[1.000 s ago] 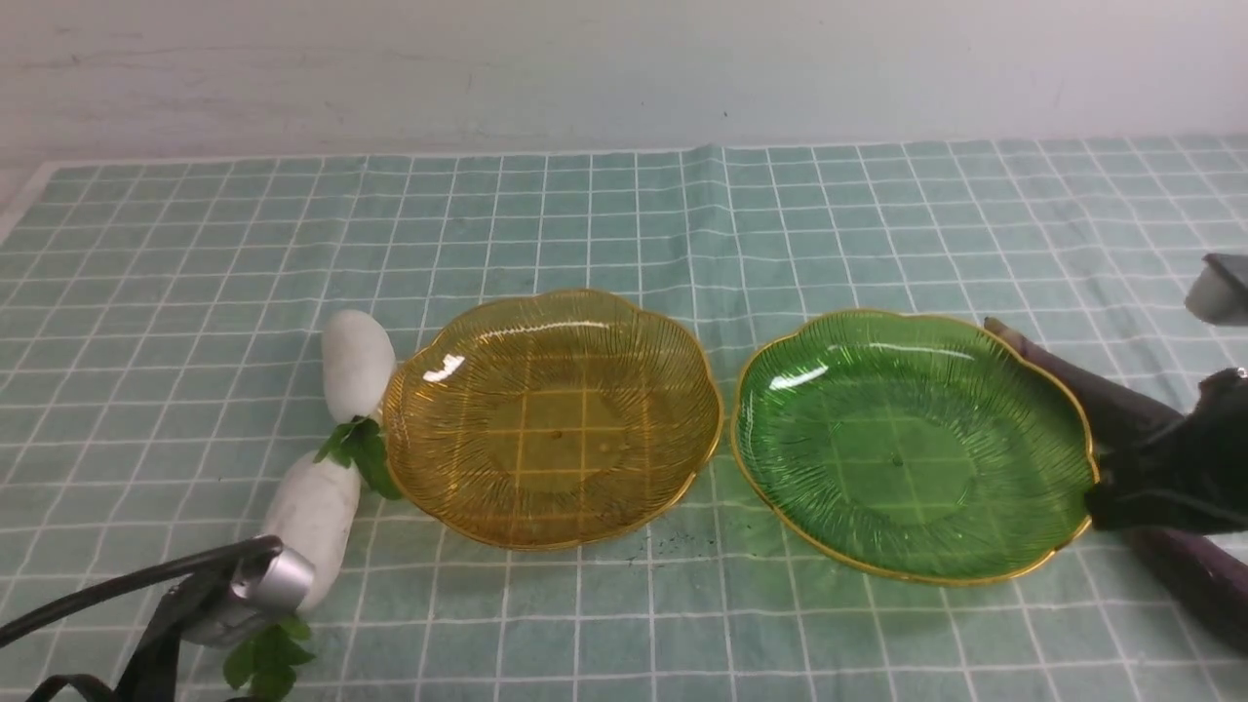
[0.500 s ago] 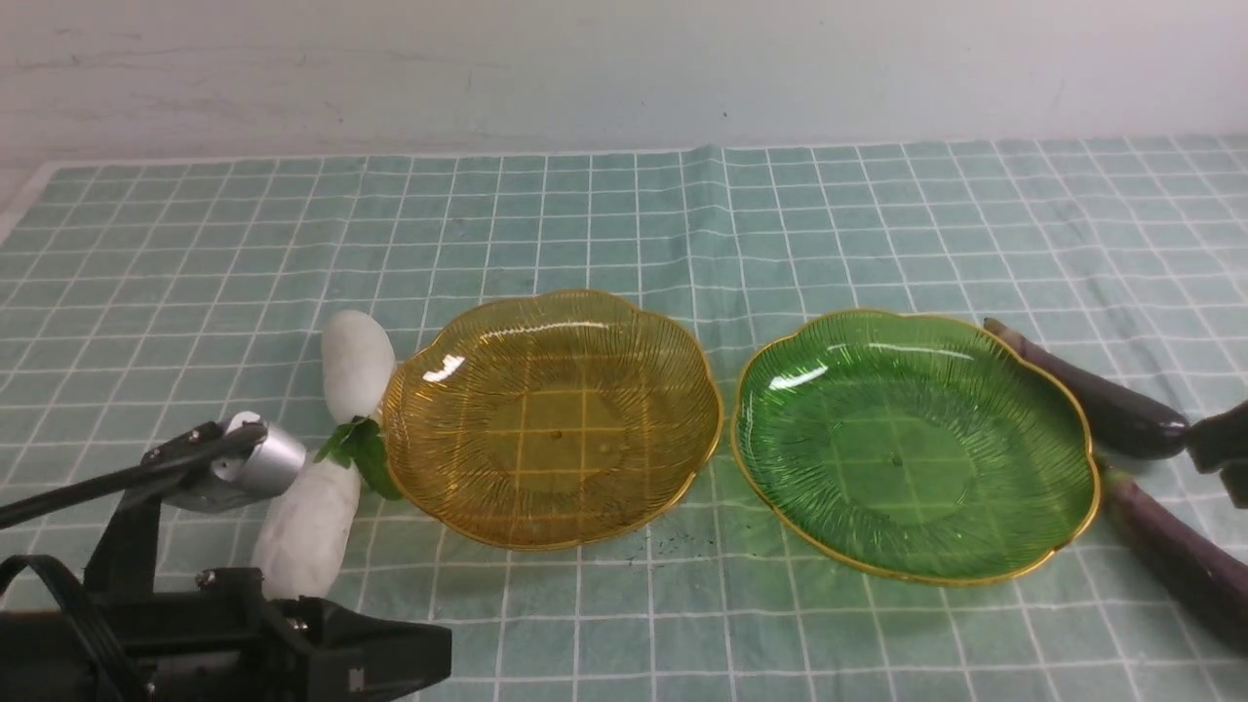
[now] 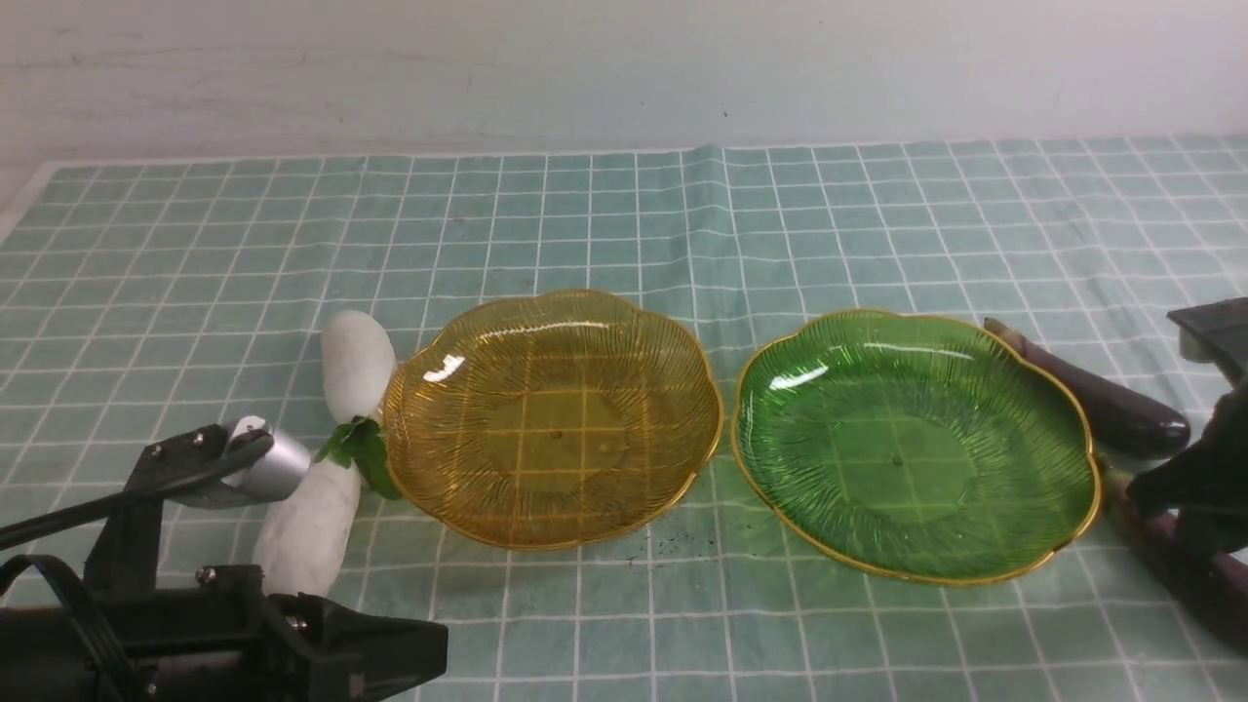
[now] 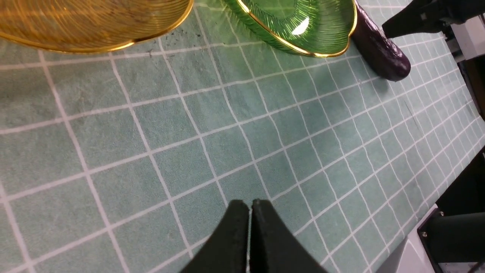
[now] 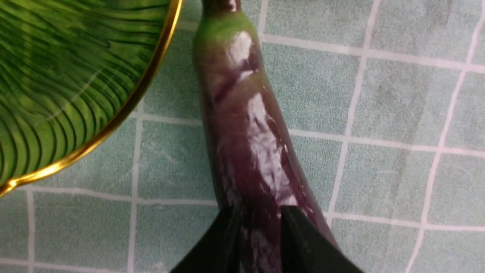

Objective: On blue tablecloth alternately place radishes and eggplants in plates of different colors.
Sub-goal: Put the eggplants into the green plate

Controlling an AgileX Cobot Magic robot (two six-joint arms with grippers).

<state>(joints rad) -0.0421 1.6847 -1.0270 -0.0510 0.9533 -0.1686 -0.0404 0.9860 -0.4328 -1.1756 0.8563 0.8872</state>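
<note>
On the blue tablecloth (image 3: pixel 624 224) the amber plate (image 3: pixel 551 419) and the green plate (image 3: pixel 912 444) lie side by side, both empty. Two white radishes (image 3: pixel 358 363) (image 3: pixel 310 526) lie end to end left of the amber plate. Two eggplants lie right of the green plate. My right gripper (image 3: pixel 1139 499) hovers over the nearer eggplant (image 5: pixel 246 132), jaws slightly parted, and the eggplant shows between the fingertips (image 5: pixel 229 227). My left gripper (image 4: pixel 250 206) (image 3: pixel 429 651) is shut and empty, over bare cloth in front of the radishes.
The left wrist camera's silver housing (image 3: pixel 263 468) sits beside the nearer radish. The cloth's near edge and a black frame part (image 4: pixel 454 235) show in the left wrist view. A pale wall (image 3: pixel 624 68) rises behind the cloth.
My left arm rose a little, then stayed put. My right arm pulled away to the right, then came back over the nearer eggplant with its jaws parted.
</note>
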